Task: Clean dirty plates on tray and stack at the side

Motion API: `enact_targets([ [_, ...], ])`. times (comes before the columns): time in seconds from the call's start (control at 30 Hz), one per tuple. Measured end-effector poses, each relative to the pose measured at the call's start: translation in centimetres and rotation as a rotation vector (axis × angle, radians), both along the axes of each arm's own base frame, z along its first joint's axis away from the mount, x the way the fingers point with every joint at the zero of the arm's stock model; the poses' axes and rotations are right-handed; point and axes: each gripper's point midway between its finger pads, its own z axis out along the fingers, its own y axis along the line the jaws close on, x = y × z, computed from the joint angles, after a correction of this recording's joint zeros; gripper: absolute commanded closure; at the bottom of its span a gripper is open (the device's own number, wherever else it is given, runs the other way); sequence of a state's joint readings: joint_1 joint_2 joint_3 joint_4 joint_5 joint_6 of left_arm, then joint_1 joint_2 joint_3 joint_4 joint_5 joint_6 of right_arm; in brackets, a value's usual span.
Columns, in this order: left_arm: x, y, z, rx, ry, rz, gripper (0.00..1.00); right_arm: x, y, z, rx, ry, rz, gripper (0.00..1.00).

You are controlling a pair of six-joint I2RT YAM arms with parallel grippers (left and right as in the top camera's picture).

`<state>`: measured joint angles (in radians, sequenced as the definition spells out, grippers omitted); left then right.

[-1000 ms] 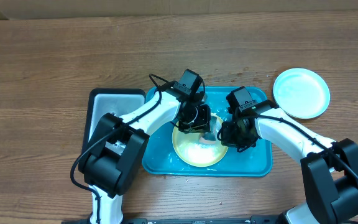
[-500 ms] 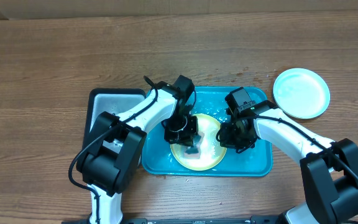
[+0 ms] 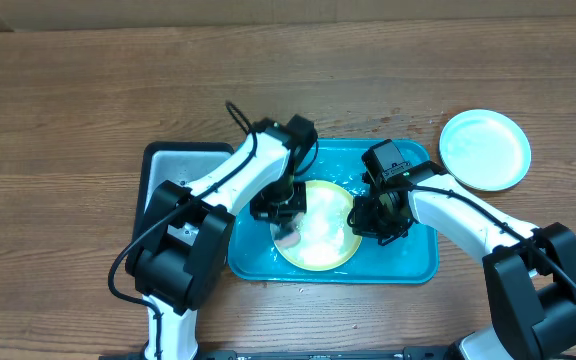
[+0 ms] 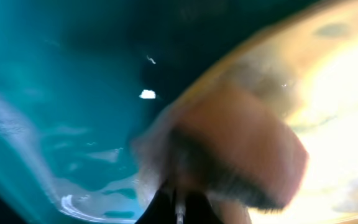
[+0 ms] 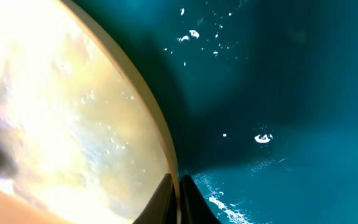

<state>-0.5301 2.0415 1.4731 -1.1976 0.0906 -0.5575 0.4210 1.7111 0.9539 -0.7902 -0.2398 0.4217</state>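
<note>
A yellow-green plate (image 3: 318,228) lies in the turquoise tray (image 3: 413,262). My right gripper (image 3: 358,215) is shut on the plate's right rim; the right wrist view shows the rim (image 5: 160,134) pinched between the fingers (image 5: 178,199). My left gripper (image 3: 286,222) is shut on a pinkish sponge (image 3: 288,240) pressed on the plate's left side; in the left wrist view the sponge (image 4: 235,149) is blurred over the plate (image 4: 340,93). A light blue plate (image 3: 484,149) sits on the table to the right of the tray. A third plate is out of view.
A grey metal tray with black rim (image 3: 173,180) stands left of the turquoise tray, partly under my left arm. The wet tray floor (image 5: 278,93) shows drops. Wooden table (image 3: 88,90) surrounds everything.
My left gripper swept the sponge from the plate's upper right across to its left side. The right gripper has stayed on the rim.
</note>
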Motion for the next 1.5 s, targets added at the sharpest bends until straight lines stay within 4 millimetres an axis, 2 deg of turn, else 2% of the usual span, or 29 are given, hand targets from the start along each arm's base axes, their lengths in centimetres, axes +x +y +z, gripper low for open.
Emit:
enact_targets([
  [0.27, 4.7, -1.1, 5.9, 0.001, -0.154, -0.028, 0.96, -0.1, -0.2, -0.1, -0.013, 0.002, -0.002, 0.96],
  [0.4, 4.8, -0.3, 7.0, 0.015, -0.145, -0.012, 0.96, 0.0, -0.2, -0.1, -0.012, 0.000, -0.001, 0.96],
  [0.53, 4.3, 2.7, 7.2, 0.057, -0.079, 0.050, 0.96, 0.1, -0.2, 0.2, -0.013, -0.007, 0.023, 0.96],
  [0.77, 5.2, 10.2, 8.1, 0.123, -0.043, 0.228, 0.96, 2.2, 0.5, 2.5, -0.005, -0.062, 0.057, 0.96],
  [0.93, 5.5, 14.3, 11.4, 0.160, -0.136, 0.310, 0.96, 3.8, 1.0, 4.4, -0.002, -0.112, 0.092, 0.96],
  [1.0, 5.4, 14.9, 13.0, 0.164, -0.194, 0.319, 0.96, 4.3, 0.9, 5.2, -0.017, -0.129, 0.099, 0.96],
  [1.07, 5.4, 15.2, 13.8, 0.165, -0.232, 0.320, 0.96, 4.9, 0.7, 6.1, -0.037, -0.144, 0.101, 0.96],
  [1.17, 5.0, 15.3, 12.8, 0.170, -0.246, 0.320, 0.96, 6.0, 0.2, 7.8, -0.081, -0.184, 0.106, 0.96],
  [1.33, 2.9, 15.5, 7.4, 0.190, -0.151, 0.311, 0.96, 8.1, -1.5, 10.9, -0.196, -0.278, 0.090, 0.96],
  [1.43, 1.4, 15.8, 5.3, 0.202, -0.097, 0.309, 0.96, 8.9, -2.9, 12.8, -0.271, -0.340, 0.069, 0.96],
  [1.5, 0.8, 16.1, 4.8, 0.205, -0.078, 0.316, 0.95, 9.5, -4.0, 14.2, -0.326, -0.392, 0.054, 0.96],
])
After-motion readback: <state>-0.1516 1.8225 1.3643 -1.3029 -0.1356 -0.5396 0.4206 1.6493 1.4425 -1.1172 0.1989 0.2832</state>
